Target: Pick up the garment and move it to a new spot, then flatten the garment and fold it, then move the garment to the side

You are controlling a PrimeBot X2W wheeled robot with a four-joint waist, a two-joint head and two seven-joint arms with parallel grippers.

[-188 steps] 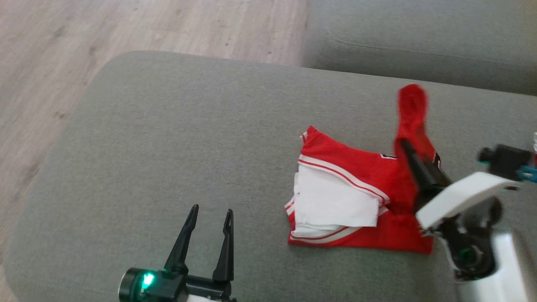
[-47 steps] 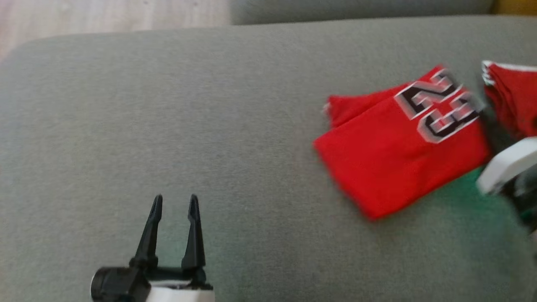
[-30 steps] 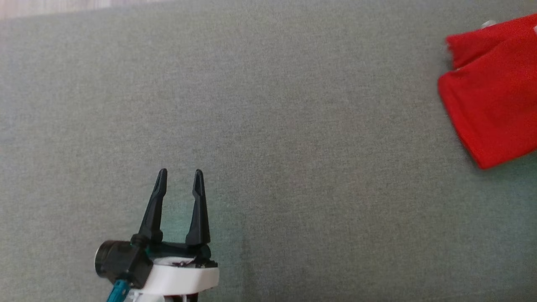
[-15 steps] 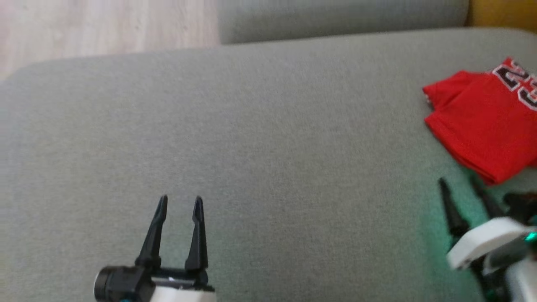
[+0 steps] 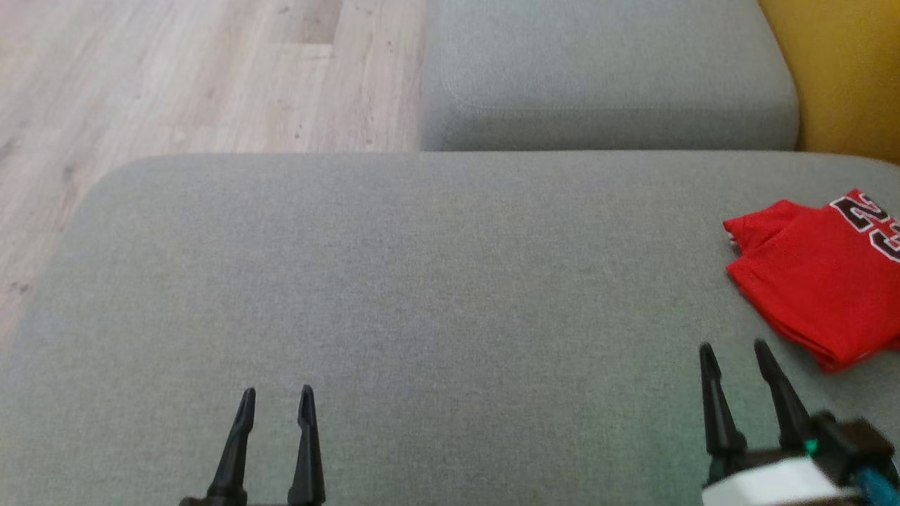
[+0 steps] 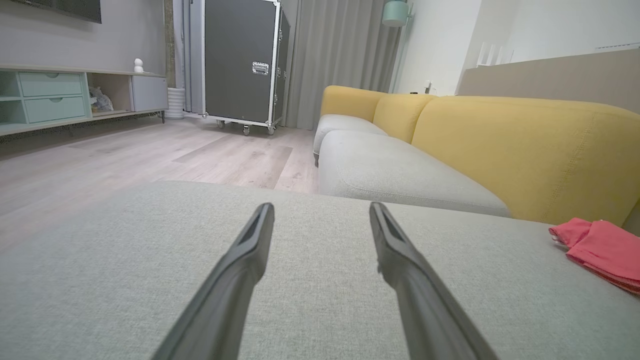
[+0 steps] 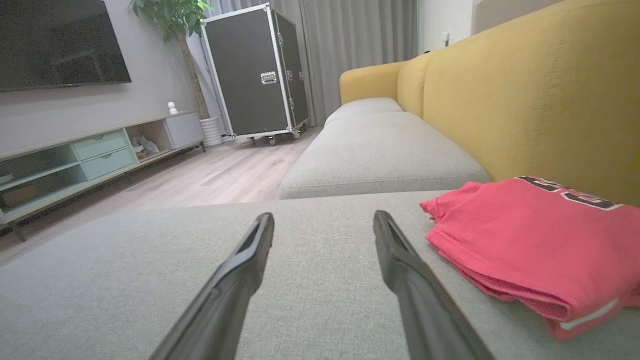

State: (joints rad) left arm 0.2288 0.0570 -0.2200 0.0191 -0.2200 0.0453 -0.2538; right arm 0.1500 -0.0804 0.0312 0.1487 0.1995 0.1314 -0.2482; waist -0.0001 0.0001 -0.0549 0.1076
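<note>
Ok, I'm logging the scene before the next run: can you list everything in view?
garment: 1, red with black-and-white numerals, folded, right end of the near cushion
near cushion: 1, grey, under both grippers
far cushion: 1, grey, beyond the near one
backrest: several sections, yellow, along the right
floor: 1, pale wood, left
flight case: 1, black, on wheels, by the curtains
curtains: grey, far wall
television: 1, dark, left wall
sideboard: 1, pale green drawers, below the television
plant: 1, green, beside the flight case
left gripper: 1, dark, open and empty, over the near cushion
right gripper: 1, dark, open and empty, just short of the garment
</note>
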